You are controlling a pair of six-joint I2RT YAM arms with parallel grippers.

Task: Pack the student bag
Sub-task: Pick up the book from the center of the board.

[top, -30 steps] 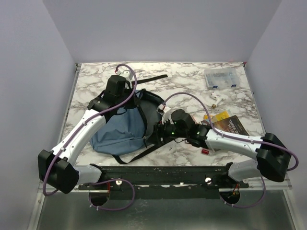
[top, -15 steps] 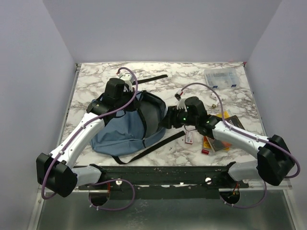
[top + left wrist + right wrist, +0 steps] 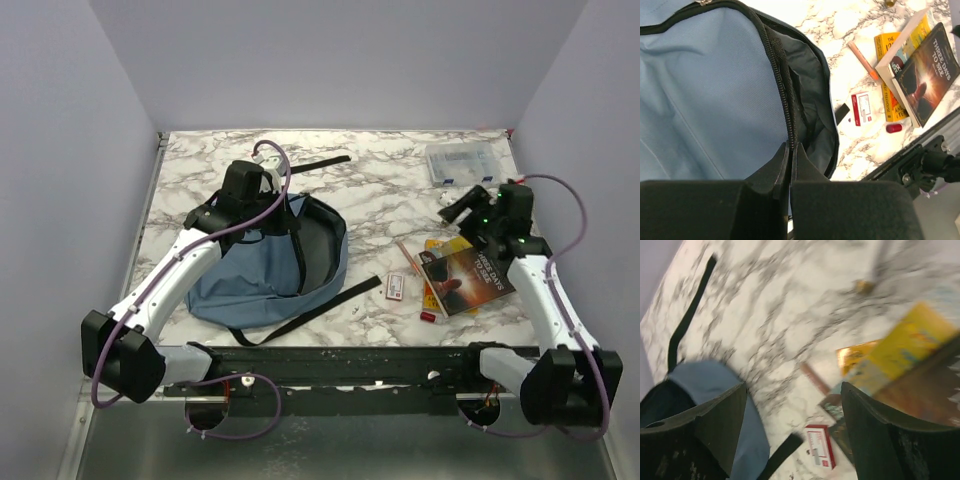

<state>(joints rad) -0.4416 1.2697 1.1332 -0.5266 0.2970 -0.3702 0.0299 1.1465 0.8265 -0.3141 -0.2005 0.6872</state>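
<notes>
Left gripper (image 3: 790,162) clamped on the zipper rim of the student bag (image 3: 700,100), right gripper (image 3: 792,390) spread apart, yellow paperback (image 3: 907,352) and red-white card (image 3: 819,446) beneath it

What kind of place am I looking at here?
Most likely a robot test booth, not a classroom: a marble-patterned tabletop boxed in by plain lilac walls, with a student bag and books laid out.
</notes>
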